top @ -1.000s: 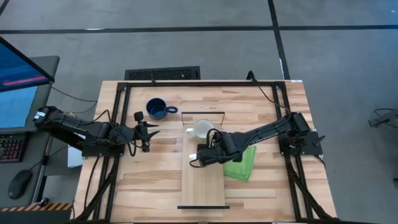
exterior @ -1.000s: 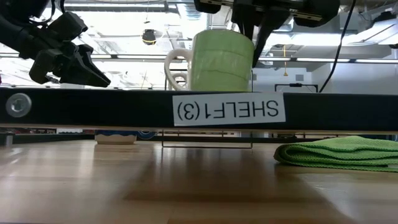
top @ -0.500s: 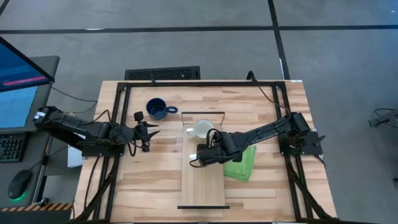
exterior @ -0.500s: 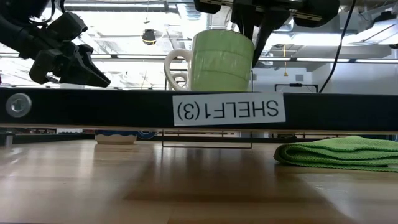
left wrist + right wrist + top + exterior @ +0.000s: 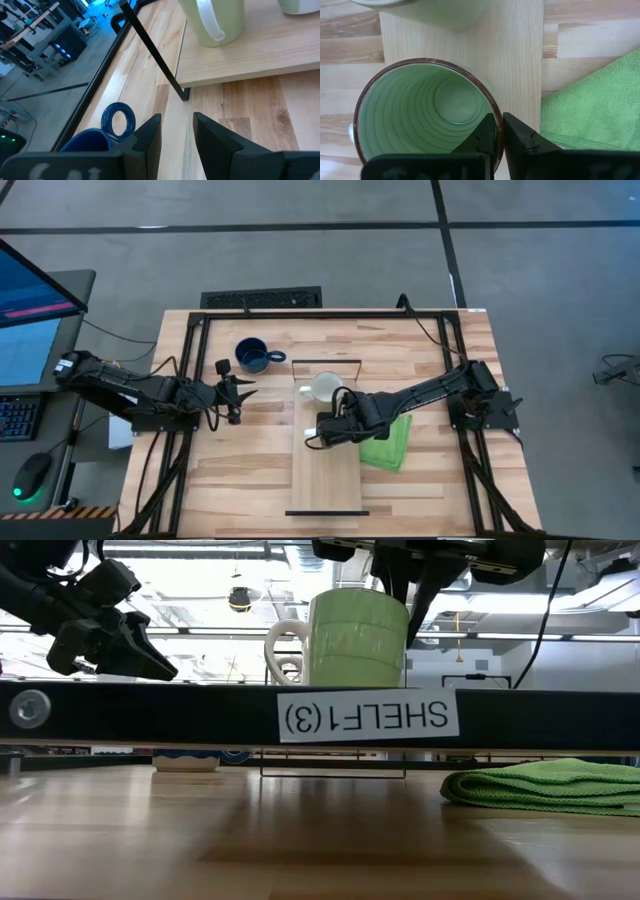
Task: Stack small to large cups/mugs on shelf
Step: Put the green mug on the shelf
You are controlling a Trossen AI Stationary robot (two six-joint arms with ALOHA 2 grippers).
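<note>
Fingers (image 5: 487, 135) pinch upright green mug's (image 5: 420, 115) rim.

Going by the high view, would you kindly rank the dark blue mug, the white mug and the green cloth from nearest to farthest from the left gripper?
1. Dark blue mug, just beyond the left gripper.
2. White mug, on the shelf.
3. Green cloth, past the shelf, under the right arm.

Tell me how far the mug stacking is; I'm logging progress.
Done: the white mug stands on the shelf. In hand: the right gripper pinches the rim of the light green mug, also on the shelf. Left: the dark blue mug sits on the tabletop by the idle left gripper.
</note>
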